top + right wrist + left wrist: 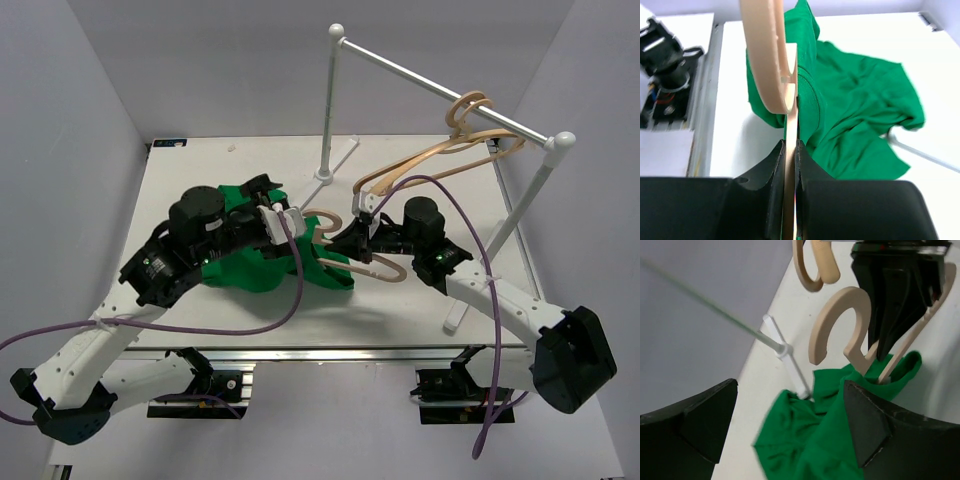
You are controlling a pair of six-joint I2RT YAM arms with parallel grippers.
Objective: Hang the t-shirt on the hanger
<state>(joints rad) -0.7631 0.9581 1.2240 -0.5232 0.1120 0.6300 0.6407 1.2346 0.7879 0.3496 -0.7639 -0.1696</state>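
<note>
The green t-shirt [250, 272] lies bunched on the table under my left arm. It also shows in the left wrist view [805, 440] and the right wrist view [855, 115]. My right gripper [352, 240] is shut on the tan wooden hanger [385, 270] just below its hook, and its jaws [790, 150] pinch the thin wood [772, 55]. The hanger's hook [832, 315] stands above the shirt, and its lower part dips into the cloth. My left gripper [290, 235] is open, its fingers wide apart [790, 390] over the shirt.
A white rail [440, 85] on two posts stands at the back right, and two more wooden hangers [470, 118] hang from it. The rail's foot [785, 350] lies on the table beside the shirt. Grey walls close in on both sides.
</note>
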